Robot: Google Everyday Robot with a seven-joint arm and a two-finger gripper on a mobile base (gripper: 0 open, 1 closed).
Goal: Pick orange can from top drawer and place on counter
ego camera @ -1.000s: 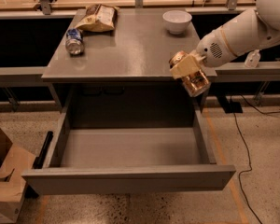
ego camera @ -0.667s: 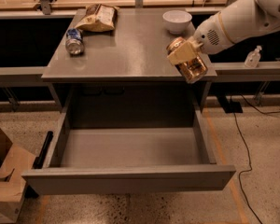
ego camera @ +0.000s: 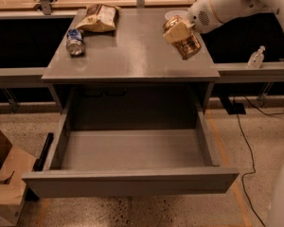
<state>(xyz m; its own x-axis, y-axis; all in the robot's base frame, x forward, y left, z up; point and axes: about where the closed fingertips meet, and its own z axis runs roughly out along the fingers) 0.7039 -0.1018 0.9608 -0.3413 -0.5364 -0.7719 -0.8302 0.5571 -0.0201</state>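
Orange and shiny, the orange can (ego camera: 190,46) is hanging tilted just over the right side of the counter (ego camera: 132,53). The gripper (ego camera: 179,32) is squeezing it between its two fingers. The top drawer (ego camera: 132,182) is sitting open with nothing inside, so the picking part looks done. Setting the can down and letting go is left. A blue and silver can (ego camera: 75,41) is lying well apart on the left.

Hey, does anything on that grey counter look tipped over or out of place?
The blue and silver can near the left edge of the counter seems to lie on its side. The gripper, above the right rear, holds the orange can tilted, not set down. The top drawer hangs open.
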